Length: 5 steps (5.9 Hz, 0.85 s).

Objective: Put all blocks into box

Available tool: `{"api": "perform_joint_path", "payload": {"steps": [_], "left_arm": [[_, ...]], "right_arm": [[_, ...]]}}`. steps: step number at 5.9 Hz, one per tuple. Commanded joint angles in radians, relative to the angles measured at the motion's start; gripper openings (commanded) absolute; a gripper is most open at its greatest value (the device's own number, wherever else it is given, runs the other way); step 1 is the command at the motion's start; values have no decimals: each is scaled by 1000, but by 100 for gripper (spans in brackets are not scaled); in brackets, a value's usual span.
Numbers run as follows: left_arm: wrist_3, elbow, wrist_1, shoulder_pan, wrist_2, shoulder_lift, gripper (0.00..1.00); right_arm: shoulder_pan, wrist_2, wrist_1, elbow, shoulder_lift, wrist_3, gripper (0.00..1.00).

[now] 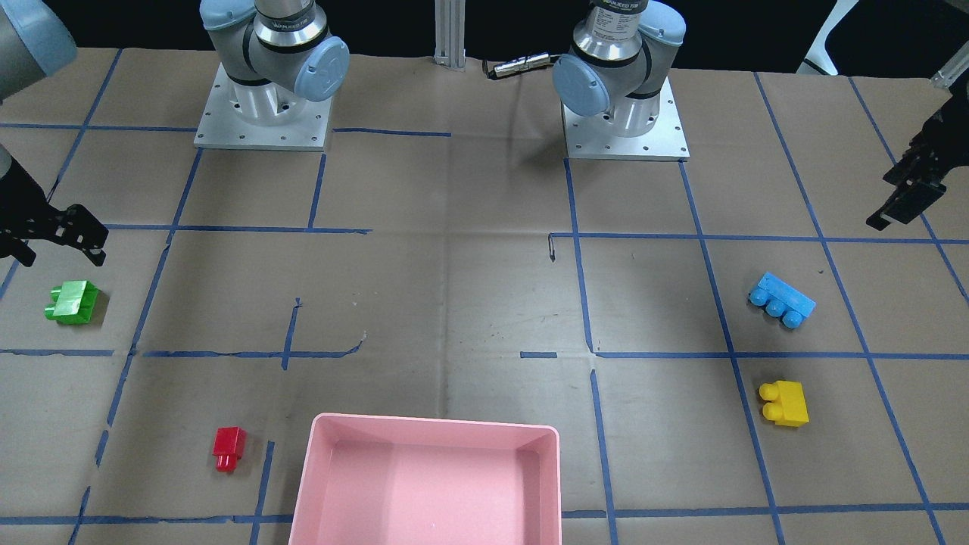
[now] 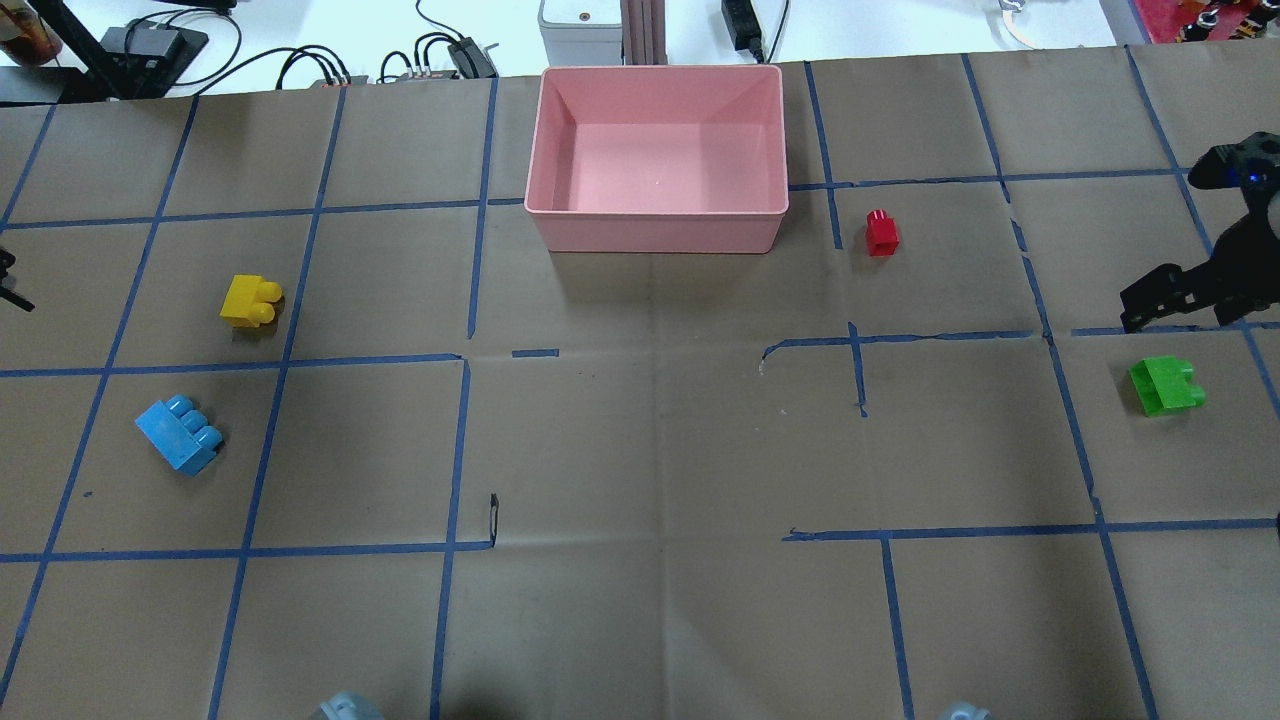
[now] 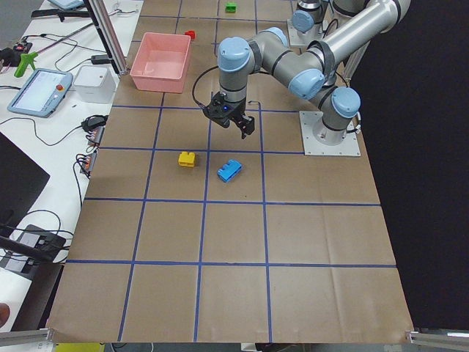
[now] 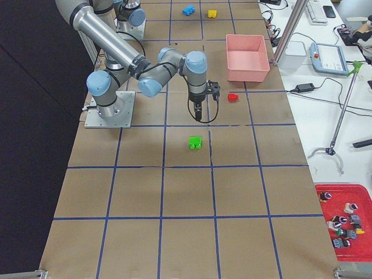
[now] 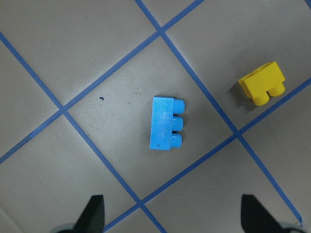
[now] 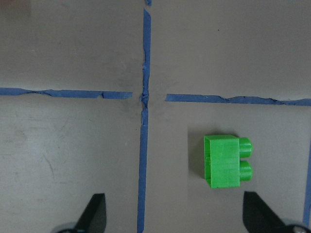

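The pink box stands empty at the table's far middle. The red brick lies just to its right. The green brick lies at the right, and my right gripper hovers open and empty just beyond it; in the right wrist view the green brick sits right of centre between the spread fingers. The blue brick and the yellow brick lie at the left. My left gripper is open and empty above them, and the left wrist view shows the blue brick and the yellow brick.
Brown paper with a blue tape grid covers the table. The two arm bases stand at the robot's side. Cables and devices lie beyond the far edge behind the box.
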Motion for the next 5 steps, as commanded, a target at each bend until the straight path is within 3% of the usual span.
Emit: {"api": "perform_joint_path", "payload": {"steps": [1,2,4,5], "left_arm": [[-39,-139,186,0,-1,-48,100],[-39,-178,279,0,-1,-103,100],[-39,-186,373,0,-1,-230,100],[-37,-186,410,0,-1,-293,100]], "right_arm": [[-51,13,-184,72,79,-5,99],[-114,19,-187,74,105,-36,99],[-145,85,-312,74,202,-136,99],[-153,85,-313,78,225,-137,99]]}}
